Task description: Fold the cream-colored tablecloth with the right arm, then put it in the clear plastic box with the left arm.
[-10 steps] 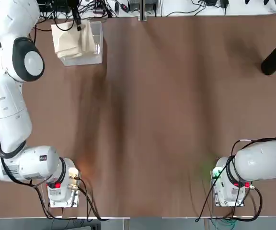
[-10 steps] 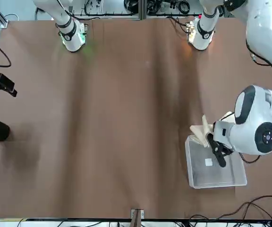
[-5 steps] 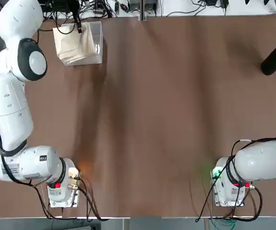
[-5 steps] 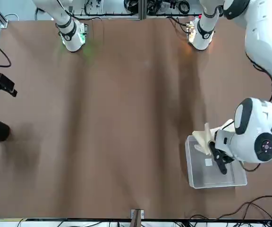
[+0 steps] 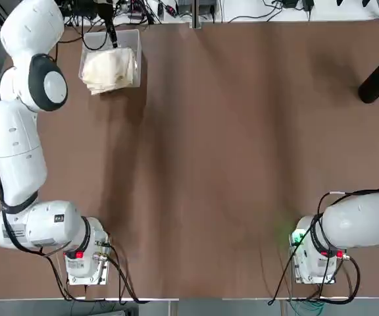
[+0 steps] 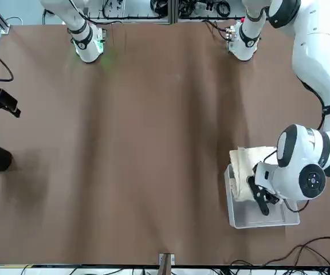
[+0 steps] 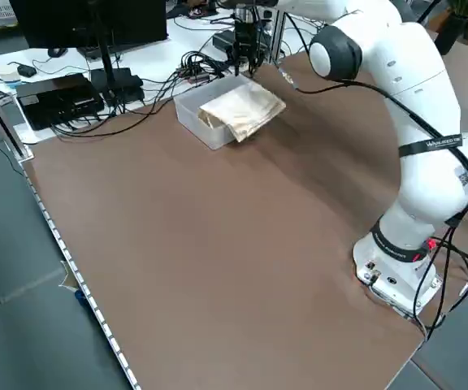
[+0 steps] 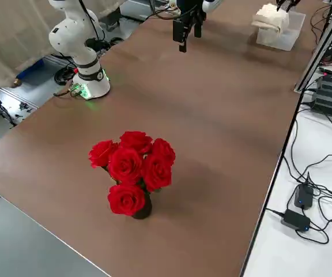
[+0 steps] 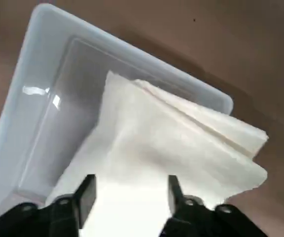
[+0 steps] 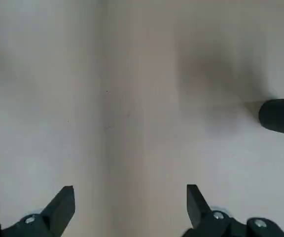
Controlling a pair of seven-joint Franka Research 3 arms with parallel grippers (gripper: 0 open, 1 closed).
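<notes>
The brown worktop [image 5: 229, 151] carries everything. The left arm [image 5: 18, 131] reaches to its far corner, its pincer [image 9: 129, 190] spread open just above the cream-colored tablecloth [image 9: 181, 143]. That folded cloth lies beneath the pincer in the clear plastic box [image 9: 48, 98], overhanging one wall. The right arm's pincer [image 10: 129, 200] hangs open over bare worktop, well apart.

The left arm [image 5: 20, 131] reaches far forward from its base, wrist bent down, its gripper [image 9: 131, 183] pointing downward with the fingers parted. The right arm [image 5: 360, 220] stays folded near its base, its gripper [image 10: 130, 203] spread wide, hanging above the surface [image 10: 142, 98].
</notes>
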